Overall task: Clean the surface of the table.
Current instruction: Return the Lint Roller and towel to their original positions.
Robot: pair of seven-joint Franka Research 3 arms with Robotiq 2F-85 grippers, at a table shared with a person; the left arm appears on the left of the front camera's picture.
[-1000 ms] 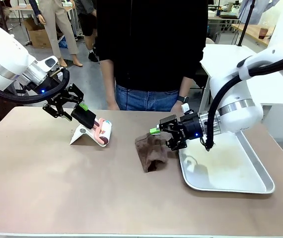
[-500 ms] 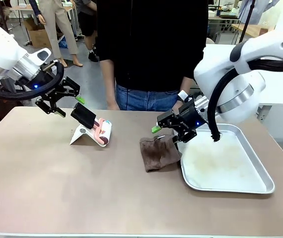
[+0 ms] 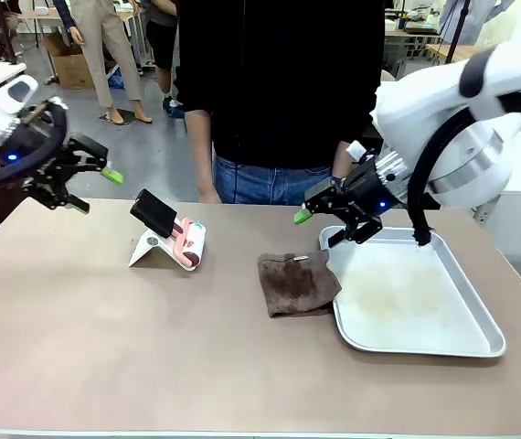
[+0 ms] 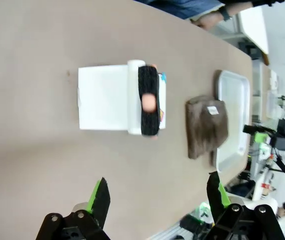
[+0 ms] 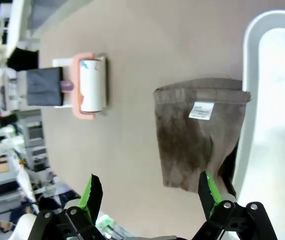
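Observation:
The tan table (image 3: 105, 347) carries a lint roller (image 3: 176, 236) with a black handle, resting on a white stand. A brown cloth (image 3: 295, 283) lies flat beside it, one edge against the metal tray (image 3: 425, 340). My left gripper (image 3: 98, 192) hangs open and empty above the table's far left corner, well left of the roller. In the left wrist view the left gripper (image 4: 157, 195) looks down on the roller (image 4: 147, 102) and the cloth (image 4: 206, 126). My right gripper (image 3: 315, 229) is open and empty, raised above the tray's far-left corner. The right gripper (image 5: 150, 192) hovers near the cloth (image 5: 197, 135).
The tray (image 5: 277, 100) has a smeared, bare bottom. A person in a black top stands at the far edge, a hand (image 3: 326, 197) resting close behind my right gripper. A white-topped table (image 3: 407, 101) is behind on the right.
Both grippers opened and drew back. The left let go of the roller's handle and moved left and up. The right released the cloth and rose toward the tray; the cloth settled flat.

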